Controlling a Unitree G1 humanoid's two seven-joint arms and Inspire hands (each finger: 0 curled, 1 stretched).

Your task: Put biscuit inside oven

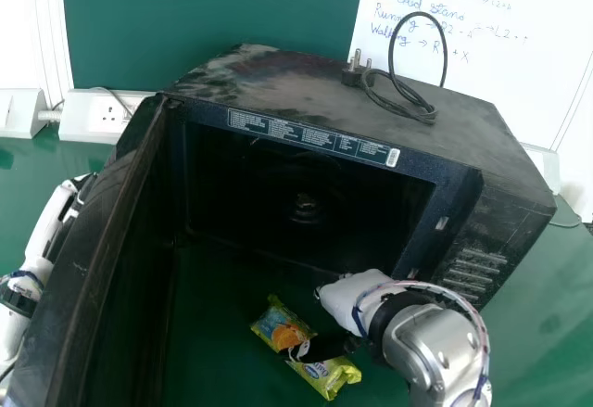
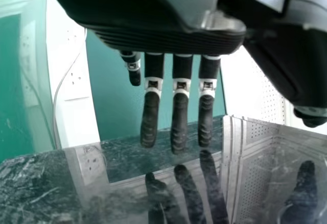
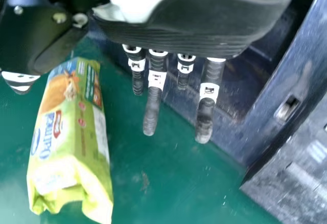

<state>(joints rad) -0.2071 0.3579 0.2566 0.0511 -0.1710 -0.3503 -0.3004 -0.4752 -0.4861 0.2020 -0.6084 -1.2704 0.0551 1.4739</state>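
From the left in your head view: wall socket panel (image 1: 100, 118) at the back, then your left hand (image 1: 52, 222) outside the swung-open oven door (image 1: 93, 259). In the left wrist view its fingers are extended, open, nothing in them; glossy surface in front mirrors them.

Right of the door you've got the oven (image 1: 278, 78) on the green table (image 1: 523, 319), angled, its cavity dark, a small hub (image 1: 304, 208) inside. The biscuit packet (image 1: 332, 376) is out front of the opening, flat on the table, running diagonally, printed side visible. It's outside the oven.

Your right hand (image 1: 350, 298) is just beside the packet, by the front of the opening. Fingers straight, so open, not gripping. The dark thumb crosses over the packet in your head view; can't tell you if it touches. Right wrist view puts the packet on the thumb side, apart from the fingers.

Up on the oven top, you can see a power cable (image 1: 403, 101), looped, plug (image 1: 355, 73) at its left end. Behind that, a whiteboard (image 1: 505, 55) with handwriting
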